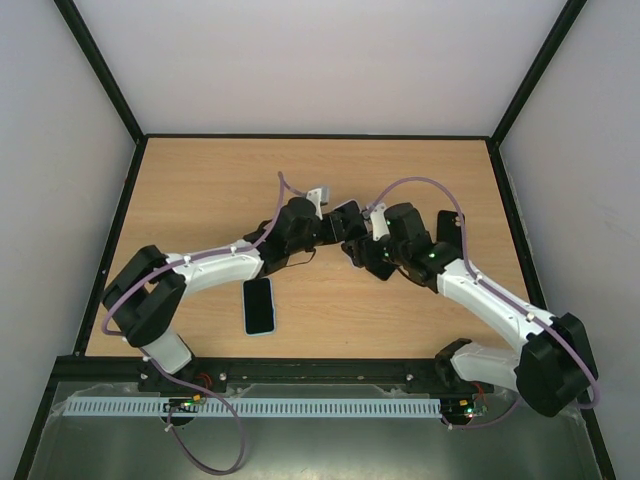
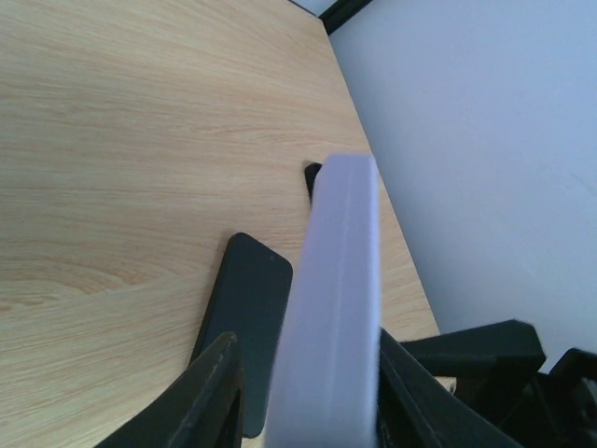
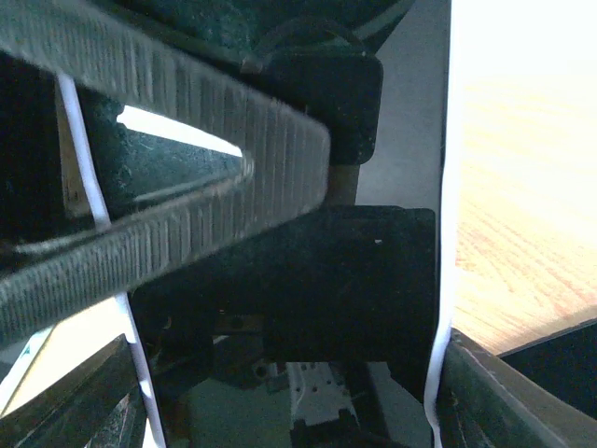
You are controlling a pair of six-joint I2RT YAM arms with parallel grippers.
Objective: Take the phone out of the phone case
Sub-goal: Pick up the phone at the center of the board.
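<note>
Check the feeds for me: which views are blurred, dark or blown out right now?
Top external: sharp, evenly lit, soft shadows under the arms on the table. Left wrist: the pale slab in the left end effector is out of focus, the wood grain crisp. Right wrist: dark, close parts fill the frame; the table at right is overexposed.

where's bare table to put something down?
Free: the wide far strip of table up to the back edge, and the near middle, between the phone and the right arm. Crowded: centre, where the left gripper, closing on the case, meets the right gripper.
</note>
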